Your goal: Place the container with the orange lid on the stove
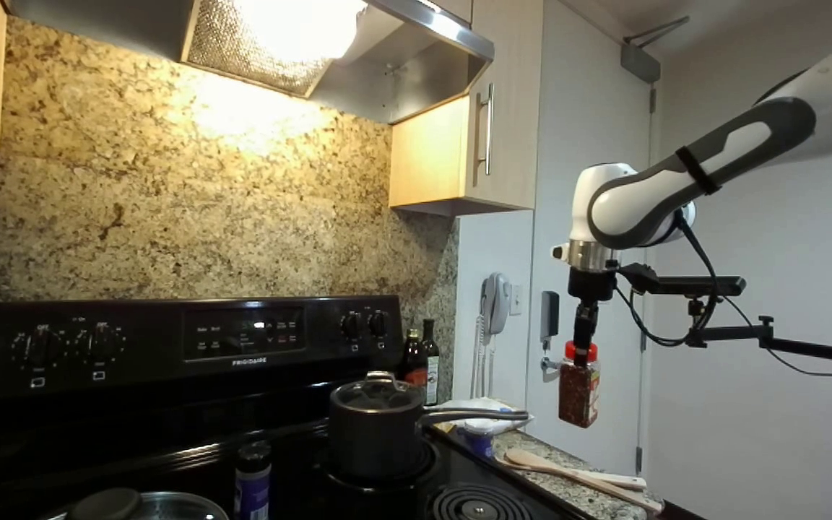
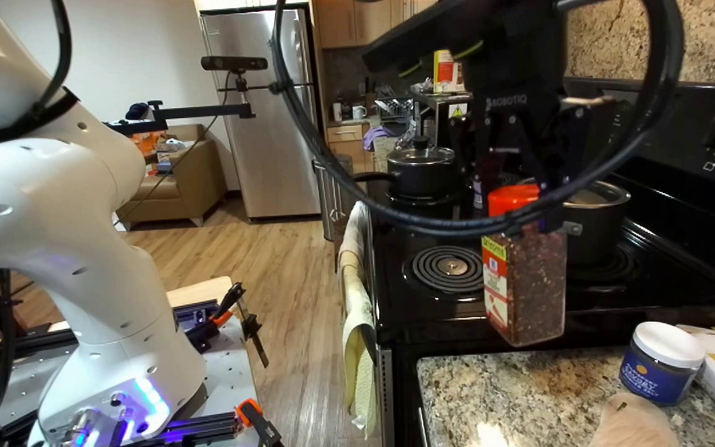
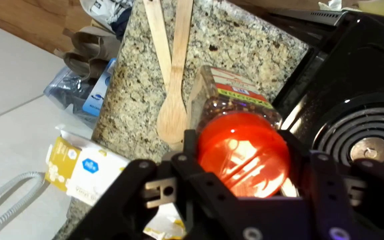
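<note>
The container with the orange lid (image 1: 577,393) is a clear jar with reddish-brown flakes, held in the air roughly upright. It also shows in an exterior view (image 2: 536,285) and in the wrist view (image 3: 243,153). My gripper (image 1: 582,355) is shut on it around its lid, with one finger on each side (image 3: 240,141). The jar hangs above the granite counter beside the stove in the wrist view. The black stove (image 1: 145,339) shows its knob panel in an exterior view. Its dark cooktop shows in an exterior view (image 2: 395,279) and at the right of the wrist view (image 3: 355,73).
A lidded pot (image 1: 376,433) stands on a back burner, its handle reaching toward the counter. A bare coil burner (image 2: 447,268) is at the near front. A purple bottle (image 1: 253,485) and another pot (image 2: 422,171) are on the stove. Wooden spoons (image 3: 172,116) and a white-lidded jar (image 2: 658,366) lie on the counter.
</note>
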Controlling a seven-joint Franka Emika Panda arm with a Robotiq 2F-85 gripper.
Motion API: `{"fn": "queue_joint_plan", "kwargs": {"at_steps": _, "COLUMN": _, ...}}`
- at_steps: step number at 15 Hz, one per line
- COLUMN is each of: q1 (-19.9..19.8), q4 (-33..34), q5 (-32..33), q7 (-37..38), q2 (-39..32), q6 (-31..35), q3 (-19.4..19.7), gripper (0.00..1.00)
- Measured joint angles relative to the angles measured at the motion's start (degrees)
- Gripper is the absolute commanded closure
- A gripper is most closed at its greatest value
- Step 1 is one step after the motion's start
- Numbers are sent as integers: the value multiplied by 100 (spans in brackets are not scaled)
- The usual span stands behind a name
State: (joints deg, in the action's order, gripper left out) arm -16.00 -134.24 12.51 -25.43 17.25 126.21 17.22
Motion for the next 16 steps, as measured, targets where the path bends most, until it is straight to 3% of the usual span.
{"fn": "queue_joint_plan", "kwargs": {"at_steps": 6, "q1": 862, "q4": 783, "q5": -95, "q7": -118, "q2": -47, "q6": -590, "q3": -398, "gripper": 64}}
{"fn": "queue_joint_plan", "kwargs": {"at_steps": 12, "q1": 1281, "q4": 1138, "q5": -494, "q7": -7, "q2": -238, "q6": -720, "q3": -716, "gripper": 64}}
{"fn": "queue_joint_plan", "kwargs": {"at_steps": 13, "q1": 1331, "q4": 1138, "q5": -592, "q7": 14, "q2": -284, "q6": -719, "q3": -762, "gripper": 39}}
{"fn": "queue_joint_plan", "kwargs": {"at_steps": 16, "q1": 1410, "q4": 1128, "q5": -686, "q7": 15, "q2": -425, "q6": -704, "q3": -824, "gripper": 39}}
